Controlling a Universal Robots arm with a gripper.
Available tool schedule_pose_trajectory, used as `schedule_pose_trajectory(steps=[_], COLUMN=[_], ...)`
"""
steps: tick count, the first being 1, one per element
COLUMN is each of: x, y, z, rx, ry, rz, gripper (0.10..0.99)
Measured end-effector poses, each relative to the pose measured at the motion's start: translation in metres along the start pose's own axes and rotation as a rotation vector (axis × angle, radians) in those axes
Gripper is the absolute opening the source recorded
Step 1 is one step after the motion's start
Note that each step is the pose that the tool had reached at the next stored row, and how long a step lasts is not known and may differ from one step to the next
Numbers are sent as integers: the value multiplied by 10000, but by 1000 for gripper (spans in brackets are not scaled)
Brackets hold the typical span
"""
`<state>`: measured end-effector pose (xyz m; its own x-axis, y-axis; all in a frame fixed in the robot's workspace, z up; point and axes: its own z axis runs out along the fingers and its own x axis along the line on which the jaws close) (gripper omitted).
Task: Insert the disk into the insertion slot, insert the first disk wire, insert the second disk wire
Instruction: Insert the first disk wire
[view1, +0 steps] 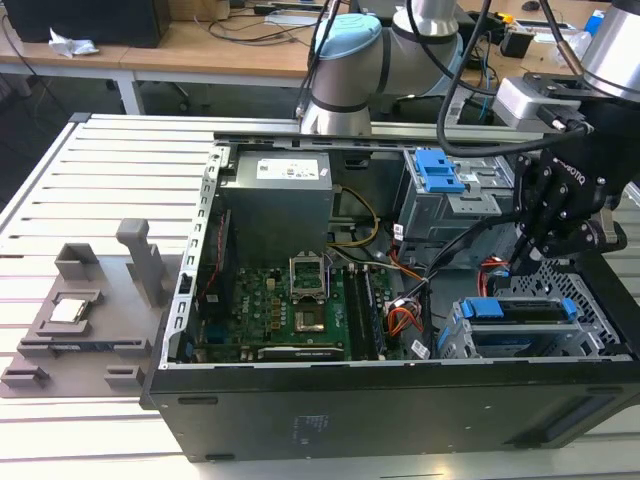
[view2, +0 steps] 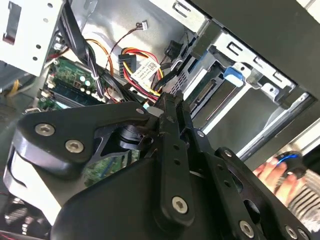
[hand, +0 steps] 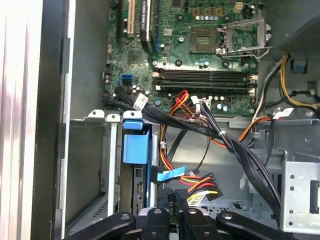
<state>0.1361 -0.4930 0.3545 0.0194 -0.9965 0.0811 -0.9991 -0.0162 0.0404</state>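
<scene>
Disk: silver hard drive in a bright blue plastic carrier (view1: 520, 310), seated in the low grey perforated sheet-metal drive cage (view1: 600, 345).
Pincer: black pincer (view1: 527, 265), apparently clenched on a black wire connector (hand: 170, 198) beside the cage.
Technique: the connector is best held square to the drive's socket and pressed straight, with loose cables kept clear.

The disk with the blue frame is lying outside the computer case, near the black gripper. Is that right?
No. The exterior view shows the disk inside the computer case, seated in the insertion slot, near the black gripper.
</scene>
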Motion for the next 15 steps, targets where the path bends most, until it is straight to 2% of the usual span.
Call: schedule_pose_trajectory(steps=[5, 10, 15], x=[2, 3, 58], y=[-22, -176, -181], z=[-1, -7, -3], rx=[-2, -28, -29], ry=[1, -1, -3], rz=[-1, -2, -3], gripper=[169, 169, 169])
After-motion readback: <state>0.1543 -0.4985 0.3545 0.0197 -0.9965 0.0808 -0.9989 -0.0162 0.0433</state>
